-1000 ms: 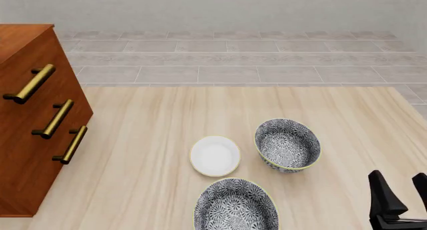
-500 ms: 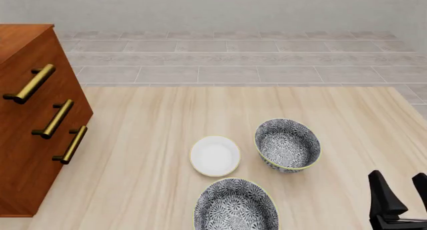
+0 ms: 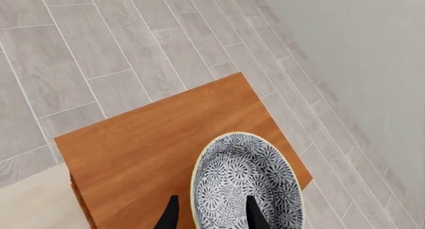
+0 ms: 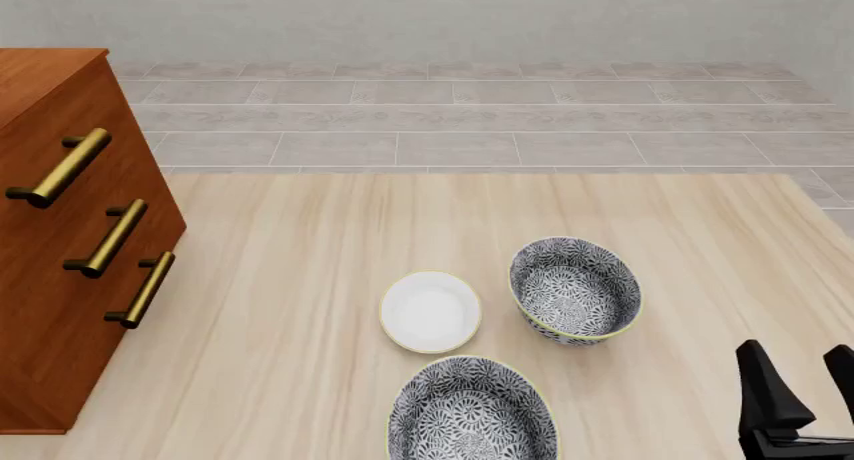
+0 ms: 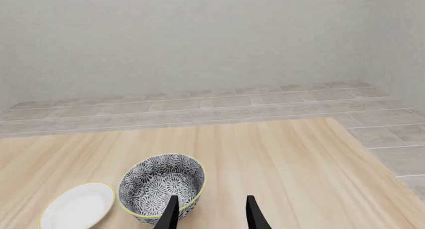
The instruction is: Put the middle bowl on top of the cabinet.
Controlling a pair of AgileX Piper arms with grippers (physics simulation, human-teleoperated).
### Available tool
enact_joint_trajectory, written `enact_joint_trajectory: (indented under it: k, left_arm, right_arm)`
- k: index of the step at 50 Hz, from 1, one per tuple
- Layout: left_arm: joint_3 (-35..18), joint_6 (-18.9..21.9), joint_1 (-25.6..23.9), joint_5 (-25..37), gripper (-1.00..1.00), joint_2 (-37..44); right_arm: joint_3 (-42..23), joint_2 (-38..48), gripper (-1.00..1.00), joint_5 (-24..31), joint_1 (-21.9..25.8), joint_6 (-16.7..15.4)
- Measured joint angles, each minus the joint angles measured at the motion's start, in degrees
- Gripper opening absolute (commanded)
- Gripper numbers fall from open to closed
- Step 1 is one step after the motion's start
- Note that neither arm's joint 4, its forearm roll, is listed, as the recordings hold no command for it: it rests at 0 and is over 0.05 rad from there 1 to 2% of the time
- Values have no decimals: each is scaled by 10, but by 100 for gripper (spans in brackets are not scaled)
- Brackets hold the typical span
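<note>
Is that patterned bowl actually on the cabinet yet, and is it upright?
Upright, opening up. The middle bowl is over the cabinet top, left tool fingers straddling its rim; resting or held just above, cannot tell.

Middle bowl (image 3: pixel 249 184): deep, blue-grey/white floral, yellow-green rim, upright over the cabinet (image 3: pixel 159 144) top, rim between the left tool (image 3: pixel 210 216) fingers; contact with top not discernible. Cabinet: reddish-brown, three brass bar handles, at the bench's left edge.

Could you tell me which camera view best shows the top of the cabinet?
The left wrist view: it looks down on the cabinet top, with a patterned bowl there. The front view shows its front and only a corner of its top; the right wrist view misses it.
</note>
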Motion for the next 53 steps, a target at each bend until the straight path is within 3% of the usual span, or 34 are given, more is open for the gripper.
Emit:
enact_joint_trajectory:
  k: [53]
  left_arm:
    - [-45,-10,11,13,100,-57]
  right_arm:
    - [-2,-4,100,3,-2,3]
